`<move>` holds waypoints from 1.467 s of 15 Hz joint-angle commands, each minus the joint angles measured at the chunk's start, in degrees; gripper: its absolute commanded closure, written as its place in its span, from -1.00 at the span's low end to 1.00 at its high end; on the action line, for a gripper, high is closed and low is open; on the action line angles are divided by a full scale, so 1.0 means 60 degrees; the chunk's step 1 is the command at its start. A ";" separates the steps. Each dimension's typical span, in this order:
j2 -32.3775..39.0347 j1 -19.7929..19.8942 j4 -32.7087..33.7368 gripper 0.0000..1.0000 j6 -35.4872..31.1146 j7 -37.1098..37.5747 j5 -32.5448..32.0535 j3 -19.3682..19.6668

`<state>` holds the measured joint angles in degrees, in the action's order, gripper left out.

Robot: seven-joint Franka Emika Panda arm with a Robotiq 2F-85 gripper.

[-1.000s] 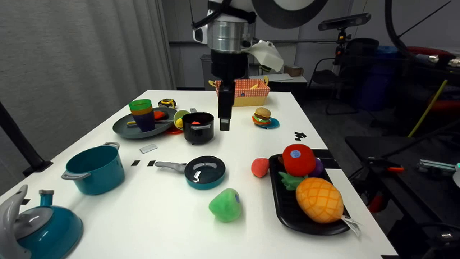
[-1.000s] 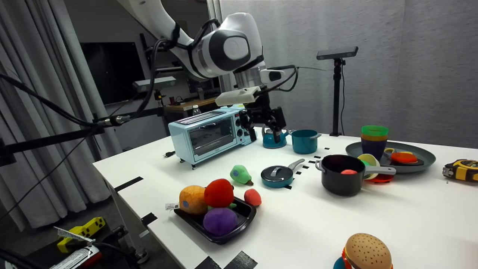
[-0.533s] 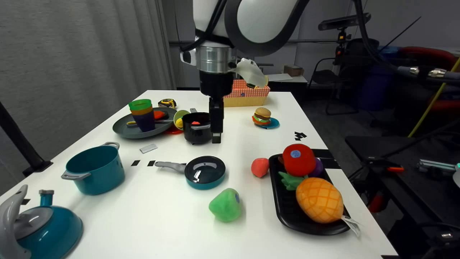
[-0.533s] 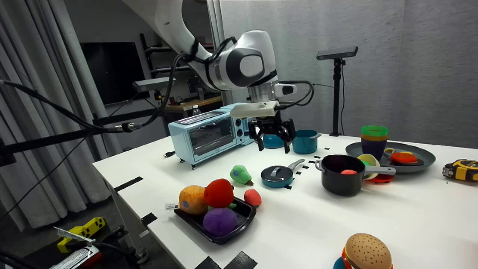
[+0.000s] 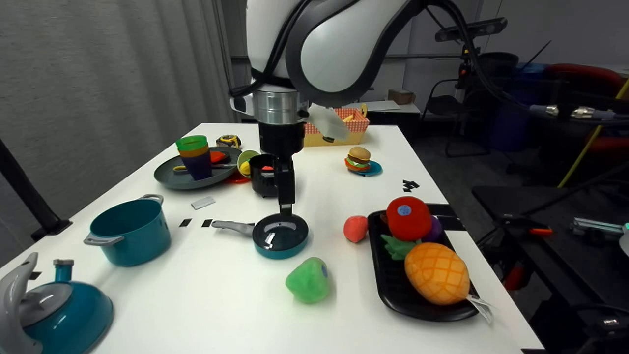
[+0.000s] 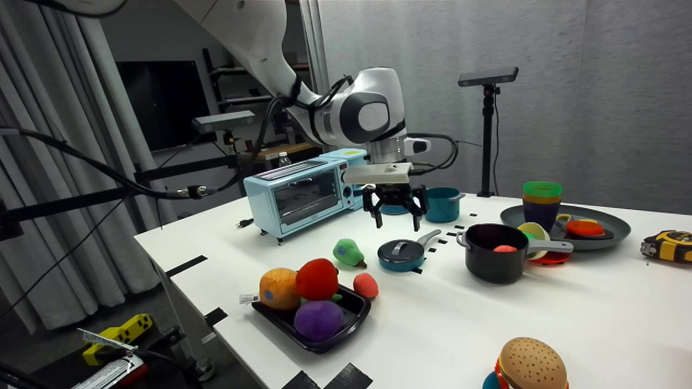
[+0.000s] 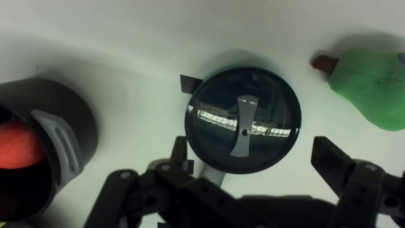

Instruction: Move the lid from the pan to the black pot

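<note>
I am having the gripper [image 6: 398, 223] spread wide with nothing in it, I think because its fingers [image 7: 331, 164] must go down on both sides of the narrow grey handle [image 7: 247, 115] of the dark lid [image 7: 264, 115]. In the wrist view this handle is running roughly up and down, a little right of centre, so closing should pinch it across. The lid is lying on the teal frying pan [image 5: 281, 254] as its cover. In an exterior view the black pot [image 6: 494, 265] is standing uncovered, right of centre, with a red piece [image 6: 505, 249] inside. Compared with half a second ago, the gripper is hanging lower and closer to the lid, while pan, lid and pot are staying unmoved
</note>
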<state>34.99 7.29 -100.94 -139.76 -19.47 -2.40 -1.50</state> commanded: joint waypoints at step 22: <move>0.1484 -0.0075 0.1271 -0.92 -0.0034 0.0016 -0.0270 -0.0008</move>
<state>42.14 7.05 -95.60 -139.79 -19.55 -3.27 -1.90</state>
